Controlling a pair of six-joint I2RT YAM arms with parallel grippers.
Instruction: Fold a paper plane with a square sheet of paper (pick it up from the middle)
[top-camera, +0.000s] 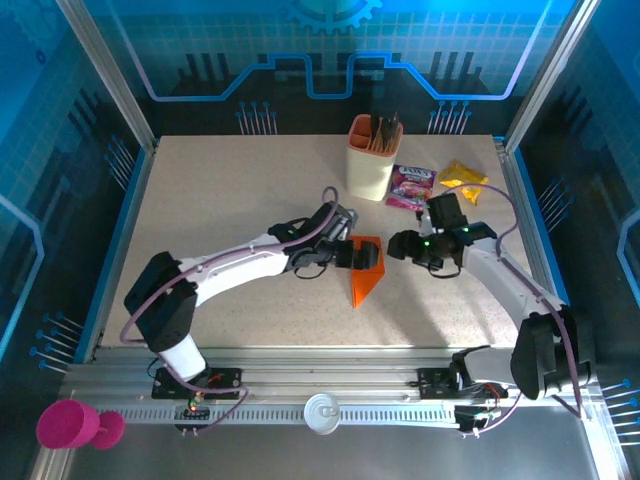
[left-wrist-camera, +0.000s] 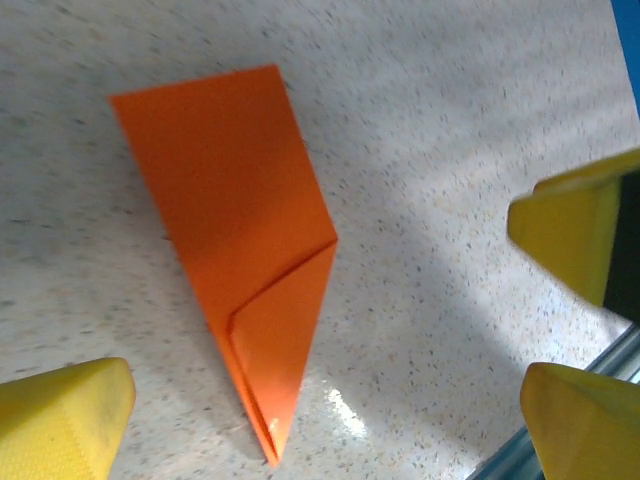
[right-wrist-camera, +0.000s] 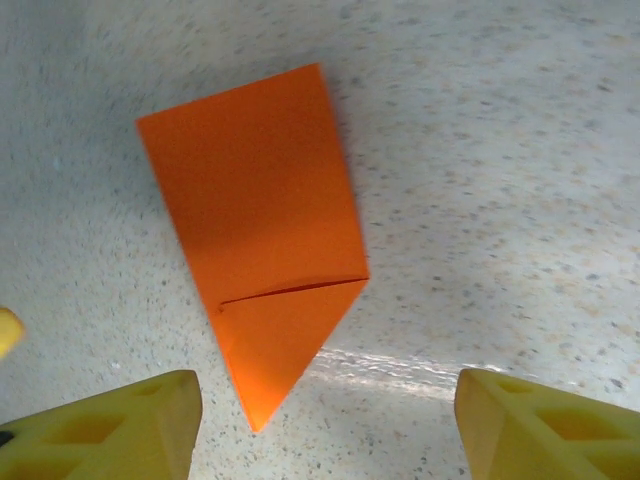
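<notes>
The square sheet of paper (top-camera: 365, 270) is bright orange and lies flat on the speckled table, folded into a narrow pointed dart shape like a paper plane, its tip toward the near edge. A triangular flap is creased over its pointed half (left-wrist-camera: 275, 350) (right-wrist-camera: 285, 335). My left gripper (top-camera: 347, 256) hovers at the paper's left side, open, with its yellow fingers over the paper's wide end. My right gripper (top-camera: 403, 245) hangs just right of the paper, open, with its yellow fingers (right-wrist-camera: 550, 430) spread. Neither gripper holds anything.
A peach cup (top-camera: 372, 158) with dark sticks stands at the back. Beside it lie a purple snack packet (top-camera: 411, 186) and a yellow packet (top-camera: 463, 180). A yellow finger of the right gripper (left-wrist-camera: 570, 235) shows in the left wrist view.
</notes>
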